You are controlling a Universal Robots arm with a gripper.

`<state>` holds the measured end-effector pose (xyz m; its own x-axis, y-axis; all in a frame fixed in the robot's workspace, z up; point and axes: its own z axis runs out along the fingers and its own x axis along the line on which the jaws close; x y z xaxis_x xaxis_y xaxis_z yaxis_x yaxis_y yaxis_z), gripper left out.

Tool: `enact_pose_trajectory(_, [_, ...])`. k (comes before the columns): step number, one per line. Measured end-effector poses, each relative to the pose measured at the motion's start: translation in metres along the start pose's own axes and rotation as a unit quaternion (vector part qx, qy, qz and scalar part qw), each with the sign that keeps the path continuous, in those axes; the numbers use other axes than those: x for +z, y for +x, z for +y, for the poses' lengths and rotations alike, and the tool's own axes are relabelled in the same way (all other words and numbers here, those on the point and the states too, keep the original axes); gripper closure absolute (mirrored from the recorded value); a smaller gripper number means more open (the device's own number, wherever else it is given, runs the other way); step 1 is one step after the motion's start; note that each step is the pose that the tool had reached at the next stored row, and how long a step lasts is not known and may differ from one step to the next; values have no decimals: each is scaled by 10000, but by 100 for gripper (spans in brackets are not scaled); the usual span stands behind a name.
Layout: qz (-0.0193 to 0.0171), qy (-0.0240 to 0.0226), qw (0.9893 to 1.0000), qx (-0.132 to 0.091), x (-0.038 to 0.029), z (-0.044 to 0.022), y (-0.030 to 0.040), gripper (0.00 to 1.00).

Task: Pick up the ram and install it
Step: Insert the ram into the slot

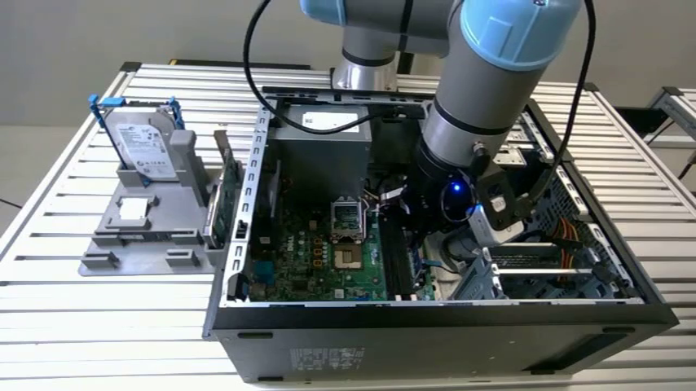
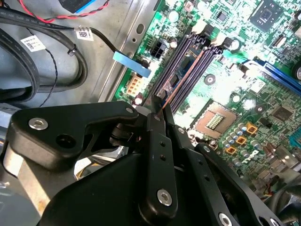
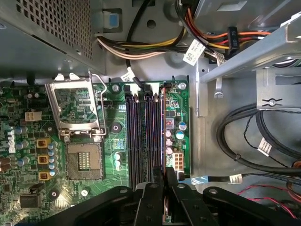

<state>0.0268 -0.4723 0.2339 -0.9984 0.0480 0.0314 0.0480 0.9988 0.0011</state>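
The ram (image 3: pixel 163 141) shows edge-on as a thin dark strip with a reddish rim in both wrist views (image 2: pixel 181 77). My gripper (image 3: pixel 164 178) is shut on its near end, one black finger on each face (image 2: pixel 160 112). The stick runs lengthwise along the black memory slots (image 3: pixel 141 136) of the green motherboard (image 3: pixel 113 155), over the slot nearest the board's edge. Whether it sits in the slot or just above it I cannot tell. In the exterior view the arm's wrist (image 1: pixel 468 204) reaches down into the open computer case (image 1: pixel 435 326) above the slots (image 1: pixel 397 261).
On the exterior view's left, a grey holder (image 1: pixel 136 236) carries a silver hard drive (image 1: pixel 147 147) and a green card (image 1: pixel 223 204). Inside the case are the power supply (image 1: pixel 321 155), the open processor socket (image 3: pixel 80 108), cable bundles (image 3: pixel 155 44) and a drive cage (image 1: pixel 533 273).
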Motion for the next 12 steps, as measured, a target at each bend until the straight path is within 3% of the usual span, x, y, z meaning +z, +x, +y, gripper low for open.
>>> enact_pose_trajectory(12, [3, 4, 9999, -111, 40, -1, 11, 100])
